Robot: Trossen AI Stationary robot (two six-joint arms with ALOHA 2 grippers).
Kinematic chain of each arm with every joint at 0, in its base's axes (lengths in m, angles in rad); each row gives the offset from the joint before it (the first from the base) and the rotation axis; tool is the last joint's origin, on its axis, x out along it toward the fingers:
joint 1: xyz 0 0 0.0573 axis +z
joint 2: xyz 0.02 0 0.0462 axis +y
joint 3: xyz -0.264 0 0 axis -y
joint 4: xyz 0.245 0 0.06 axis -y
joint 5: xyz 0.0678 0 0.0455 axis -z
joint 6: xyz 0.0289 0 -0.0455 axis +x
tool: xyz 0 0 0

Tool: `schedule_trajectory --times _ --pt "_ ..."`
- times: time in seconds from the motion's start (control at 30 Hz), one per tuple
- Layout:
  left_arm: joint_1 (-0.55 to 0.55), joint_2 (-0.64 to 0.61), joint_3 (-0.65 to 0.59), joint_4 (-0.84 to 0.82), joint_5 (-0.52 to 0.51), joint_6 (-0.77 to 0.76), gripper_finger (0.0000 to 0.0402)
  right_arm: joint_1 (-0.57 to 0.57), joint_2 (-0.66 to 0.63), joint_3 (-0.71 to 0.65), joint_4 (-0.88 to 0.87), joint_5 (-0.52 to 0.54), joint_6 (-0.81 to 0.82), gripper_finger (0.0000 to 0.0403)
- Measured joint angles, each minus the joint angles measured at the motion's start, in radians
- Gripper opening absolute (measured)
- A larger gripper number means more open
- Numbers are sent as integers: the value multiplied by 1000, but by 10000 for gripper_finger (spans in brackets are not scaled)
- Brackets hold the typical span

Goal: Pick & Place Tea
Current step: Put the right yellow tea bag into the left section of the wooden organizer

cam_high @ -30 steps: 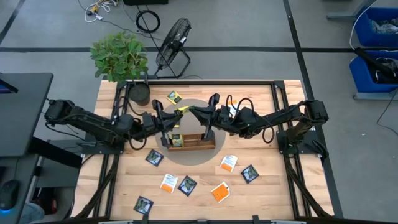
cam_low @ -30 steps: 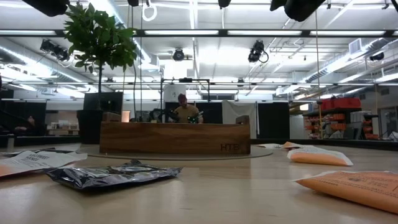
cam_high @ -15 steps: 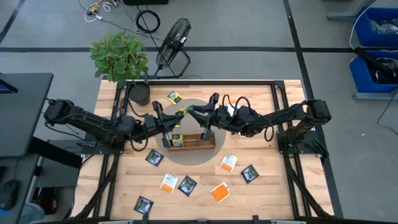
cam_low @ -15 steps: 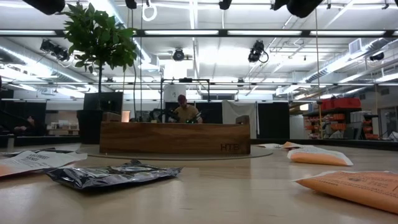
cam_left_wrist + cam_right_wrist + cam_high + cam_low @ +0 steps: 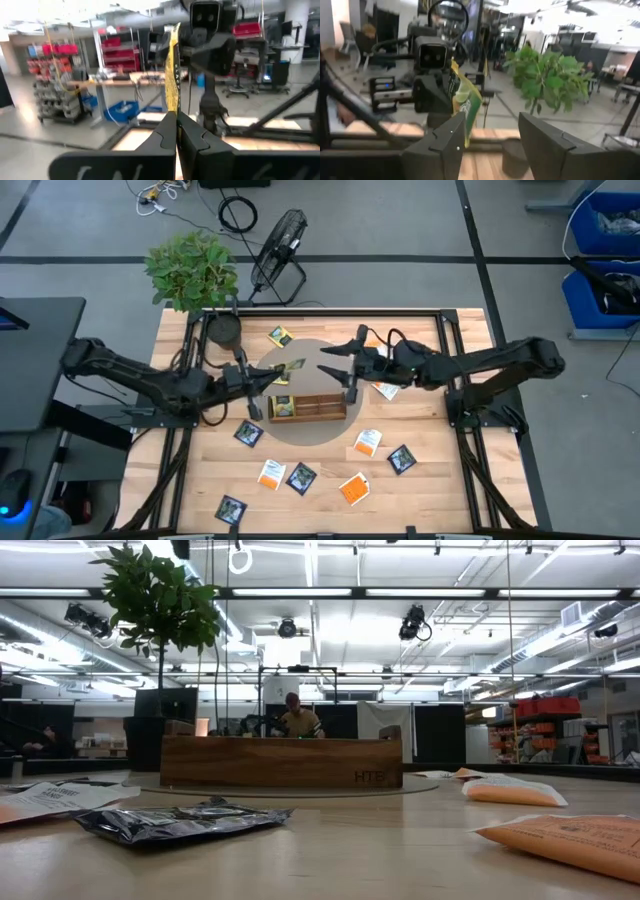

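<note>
A big workshop with ceiling lights and red shelving lies behind the wooden tabletop (image 5: pixel 420 480), which carries a brown tray (image 5: pixel 308 407) on a pale round mat (image 5: pixel 320 430), a potted plant (image 5: pixel 192 270) at the far left corner, and loose tea sachets.

The left hand (image 5: pixel 258 382) hangs above the mat, just left of the tray, its fingers (image 5: pixel 167 132) clenched on the lower edge of a yellow-green sachet (image 5: pixel 290 368) that stands upright between them; in the left wrist view the sachet (image 5: pixel 172 75) shows edge-on, rising from the fingertips. The right hand (image 5: pixel 340 365) faces it from the other side, above the tray's right end, its jaws spread apart and released. The sachet lies between the two hands, held only by the left; in the right wrist view it (image 5: pixel 462 102) sits just beyond the right hand's fingers (image 5: pixel 452 140), off to one side of the gap.

Another yellow-green sachet (image 5: pixel 281 336) lies flat near the far edge. Orange-and-white ones (image 5: pixel 368 442) and dark navy ones (image 5: pixel 401 459) lie scattered on the near half, well apart from both hands. Yellow-green sachets (image 5: pixel 283 408) stand in the tray's left end
</note>
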Motion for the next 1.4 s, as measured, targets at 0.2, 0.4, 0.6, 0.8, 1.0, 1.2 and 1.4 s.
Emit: schedule_trajectory --times 0.2,0.4,0.6,0.8,1.0,1.2,1.4 --pt "3 -86 0 -251 2 -142 1 -1 -75 0 -195 0 1 192" --pt "36 -101 0 -396 97 -284 1 -2 -71 0 -269 -8 -4 192" --pt "80 -101 0 -495 194 -370 1 -7 -71 0 -315 -15 6 192" --pt "130 -101 0 -560 321 -413 1 -54 -54 0 -315 -160 61 192" --pt "153 -94 43 -680 389 -428 1 -124 -4 0 -294 -298 124 191" --pt "151 -7 230 -903 393 -386 1 -151 45 0 -248 -374 154 191" --pt "151 129 434 -1129 432 -316 1 -151 51 0 -224 -377 156 191"
